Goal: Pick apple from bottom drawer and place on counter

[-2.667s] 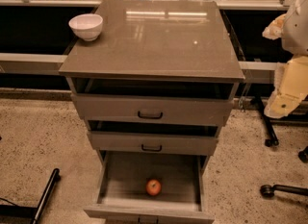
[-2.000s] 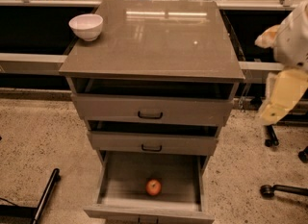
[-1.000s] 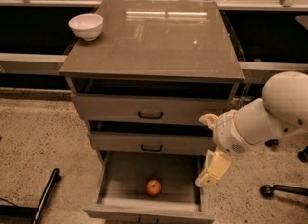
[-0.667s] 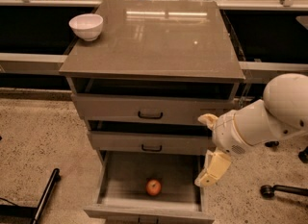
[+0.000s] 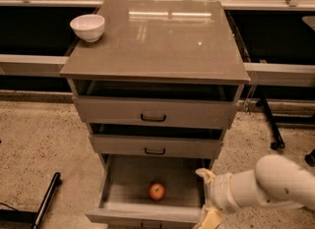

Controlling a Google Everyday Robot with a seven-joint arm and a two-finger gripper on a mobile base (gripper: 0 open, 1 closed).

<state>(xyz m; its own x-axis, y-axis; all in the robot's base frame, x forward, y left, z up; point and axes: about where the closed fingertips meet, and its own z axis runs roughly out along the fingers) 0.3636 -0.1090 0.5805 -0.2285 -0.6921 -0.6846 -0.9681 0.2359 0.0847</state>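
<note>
The bottom drawer (image 5: 123, 193) is pulled open and shows its pale inside. The apple (image 5: 157, 191), small and red-orange, lies on the drawer floor near the middle front. My gripper (image 5: 206, 197) is on a white arm that comes in from the lower right. It hangs at the drawer's right front corner, to the right of the apple and apart from it. Its two cream fingers are spread, one above the other, and hold nothing. The lower finger is cut by the frame's edge. The glossy grey-brown counter (image 5: 162, 41) tops the cabinet.
A white bowl (image 5: 87, 27) stands on the counter's back left corner. The two upper drawers (image 5: 153, 115) are pulled out slightly. A dark bar (image 5: 47, 199) lies on the speckled floor at the left. A chair base (image 5: 272, 133) stands at the right.
The arm has swung in from the far right and dropped from beside the middle drawer to the bottom drawer's right front corner. The apple has not moved.
</note>
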